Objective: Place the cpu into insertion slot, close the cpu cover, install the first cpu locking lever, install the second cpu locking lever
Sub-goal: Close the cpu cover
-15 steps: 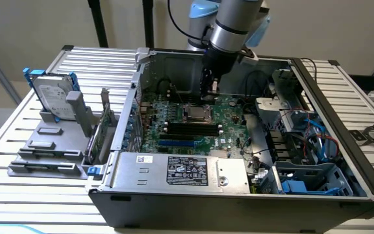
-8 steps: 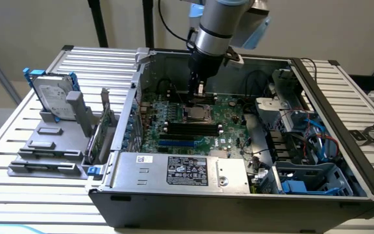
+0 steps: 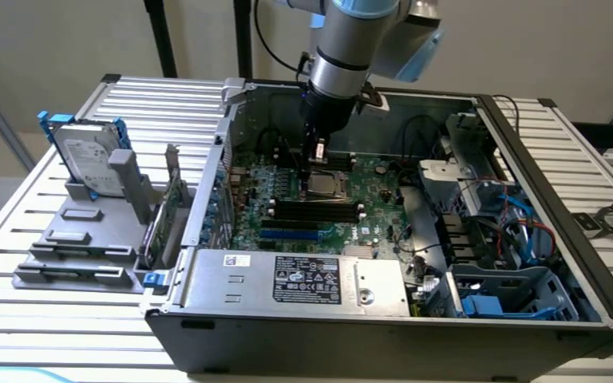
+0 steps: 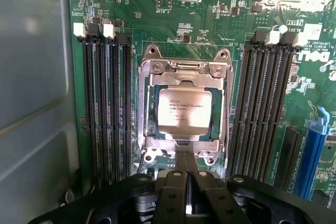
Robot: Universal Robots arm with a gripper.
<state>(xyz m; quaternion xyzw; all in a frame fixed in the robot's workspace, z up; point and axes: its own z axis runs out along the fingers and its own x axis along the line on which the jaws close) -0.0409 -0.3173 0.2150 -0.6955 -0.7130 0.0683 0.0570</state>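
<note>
Tabletop: ribbed aluminium slats [image 3: 29, 319] run under everything I see in the exterior view, pale and bare toward the near edge.
Room: plain beige wall [image 3: 51, 40] behind the rig, with two black posts [image 3: 163, 36] standing upright at the back.
Case: an open black computer case [image 3: 392, 343] lies flat on the tabletop, its silver power supply box [image 3: 296, 279] along the near wall.
Fixture: on the exterior view's left, a grey rack [image 3: 73, 239] stands beside the case and holds a hard drive [image 3: 83, 155] upright.
Arm: I have it reaching down into the case over the green motherboard [image 4: 173, 19].
Tool: the tool [image 4: 185, 157] is pressed together with nothing between its fingers, its tip just beside the socket's edge; I cannot tell whether it touches.
Cpu: the cpu [image 4: 185, 109] sits silver side up in the insertion slot [image 4: 152, 124].
Cover: the cpu cover [image 4: 184, 69] lies flat over the chip, which shows through its window.
Levers: I cannot tell how they stand.
Neighbours: black memory slots [image 4: 107, 103] flank the socket on both sides.
</note>
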